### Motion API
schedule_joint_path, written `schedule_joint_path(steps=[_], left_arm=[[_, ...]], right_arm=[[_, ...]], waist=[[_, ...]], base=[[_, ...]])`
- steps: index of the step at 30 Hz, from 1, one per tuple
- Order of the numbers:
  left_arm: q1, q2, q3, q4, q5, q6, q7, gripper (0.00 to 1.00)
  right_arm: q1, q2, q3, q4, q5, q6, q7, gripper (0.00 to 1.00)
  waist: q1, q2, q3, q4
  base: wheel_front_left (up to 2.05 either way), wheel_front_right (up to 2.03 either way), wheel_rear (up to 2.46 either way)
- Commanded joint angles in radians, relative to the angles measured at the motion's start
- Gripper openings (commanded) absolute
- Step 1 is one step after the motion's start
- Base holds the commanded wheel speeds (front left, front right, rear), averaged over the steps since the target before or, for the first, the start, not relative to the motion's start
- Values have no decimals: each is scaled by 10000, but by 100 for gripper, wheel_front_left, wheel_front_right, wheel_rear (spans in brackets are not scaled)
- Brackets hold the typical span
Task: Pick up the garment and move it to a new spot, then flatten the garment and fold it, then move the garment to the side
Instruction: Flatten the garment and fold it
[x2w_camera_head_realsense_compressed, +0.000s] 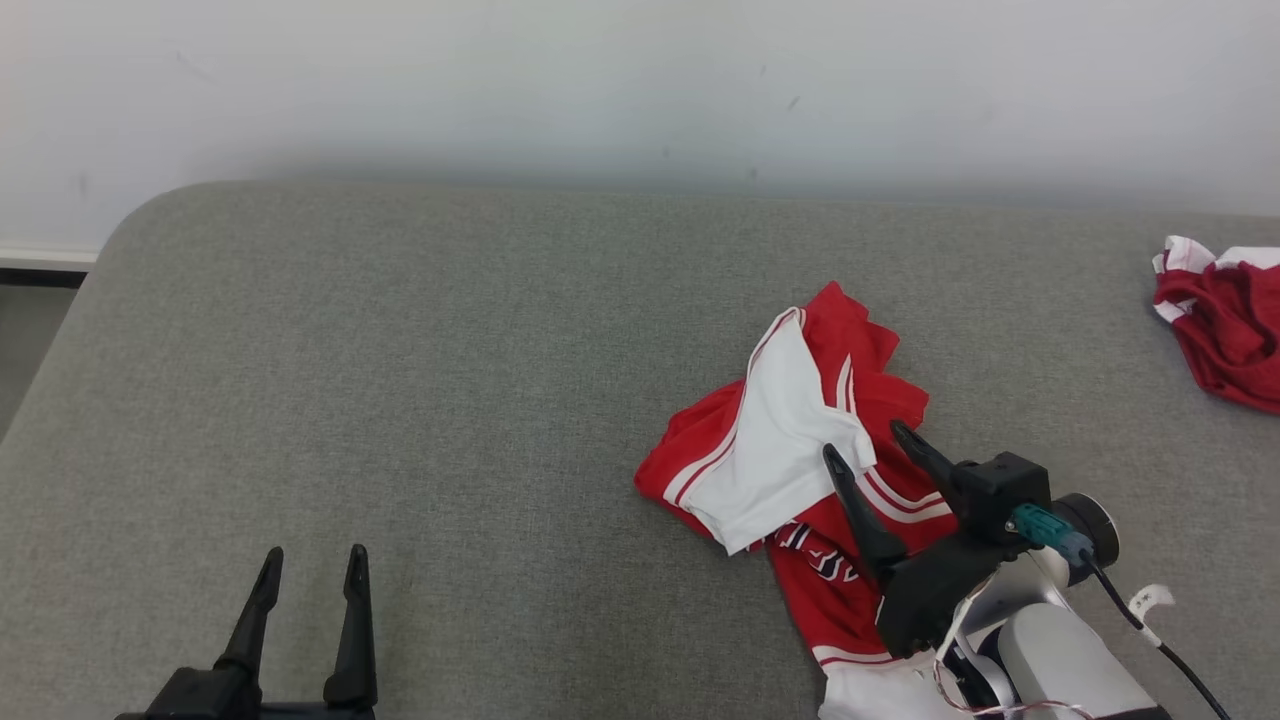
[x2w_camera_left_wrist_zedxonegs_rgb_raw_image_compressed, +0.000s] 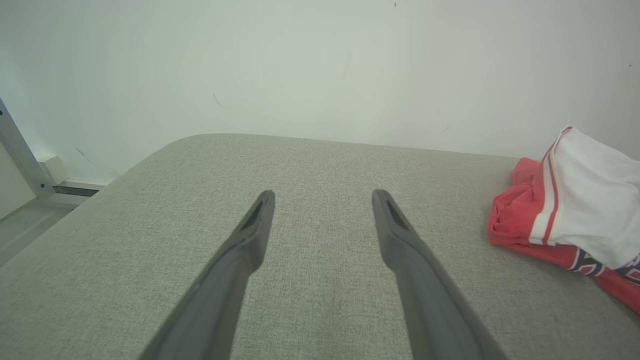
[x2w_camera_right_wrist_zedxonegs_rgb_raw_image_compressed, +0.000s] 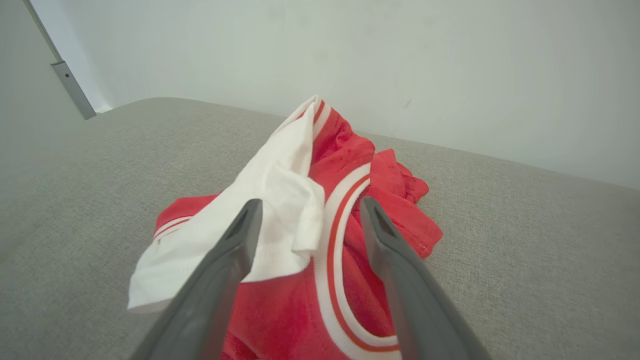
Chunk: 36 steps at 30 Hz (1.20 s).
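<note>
Right pincer (x2w_camera_head_realsense_compressed: 863, 438) agape, garment (x2w_camera_head_realsense_compressed: 780, 450) just beneath

Left gripper (x2w_camera_head_realsense_compressed: 316, 550) jaws spread, fingers forward; right gripper (x2w_camera_head_realsense_compressed: 862, 438) jaws spread, tilted leftward.

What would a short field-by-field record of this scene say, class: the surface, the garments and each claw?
surface: grey, padded, fabric-covered
garment: red and white, crumpled, right of centre
second garment: red and white heap at the far right edge
right claw: open, poised over the garment, nothing gripped
left claw: open, empty, over bare surface
folding: not yet started
</note>
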Motion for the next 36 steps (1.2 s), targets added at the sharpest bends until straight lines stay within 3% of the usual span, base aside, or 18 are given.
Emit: schedule_joint_path(steps=[1, 3, 4, 5, 6, 10, 14, 15, 17, 21, 26, 36], left_arm=[[-104, -41, -30, 19, -96, 12, -30, 100], [-169, -48, -68, 45, -113, 12, -30, 100], [-207, -54, -97, 57, -126, 12, -30, 100], [-247, -57, -125, 67, -135, 12, -30, 100], [-280, -55, -142, 84, -153, 12, -30, 100], [-197, -41, -71, 127, -139, 12, -30, 100], [-18, -33, 108, 139, -141, 12, -30, 100], [-18, -33, 108, 139, -141, 12, -30, 100], [-137, -88, 57, 100, -125, 12, -30, 100], [-390, -116, -190, 80, -131, 12, -30, 100], [-629, -146, -494, 121, -165, 12, -30, 100], [-1172, -226, -1232, 340, -368, 15, -30, 100]], right_arm=[[-184, -7, 67, 197, 62, -28, -70, 100], [-458, 18, 222, 730, 133, -28, -175, 100], [-577, 17, 313, 1005, 159, -28, -189, 94], [-680, 12, 419, 1201, 208, -28, -273, 55], [-811, 26, 470, 1330, 314, -28, -435, 0], [-1050, 89, 606, 1625, 738, -28, -1019, 0], [-1450, 432, -36, 1382, 2612, -28, -1198, 0], [-1450, 432, -36, 1382, 2612, -28, -1198, 0], [-2060, 153, -367, 1076, 3534, -28, -1054, 0], [-3178, -229, -647, 936, 4125, -28, -792, 0], [-4399, -736, -955, 1425, 3961, -28, -653, 0], [-6658, -2006, -1590, 4591, 2176, -28, -892, 0]], waist=[[-1, -1, 130, 192], [-1, -1, 189, 315], [-1, -1, 221, 373], [-1, -1, 244, 426], [-1, -1, 260, 476], [-1, -1, 199, 510], [-1, -1, 110, 324], [-1, -1, 110, 324], [-1, -1, 147, 227], [-1, -1, 343, 267], [-1, -1, 584, 491], [-1, -1, 1141, 1402]], base=[[0, 0, 0], [0, 0, 0], [0, 0, 0], [0, 0, 0], [0, 0, 0], [0, 0, 0], [0, 0, 0], [0, 0, 0], [0, 0, 0], [0, 0, 0], [0, 0, 0], [0, 0, 0]])
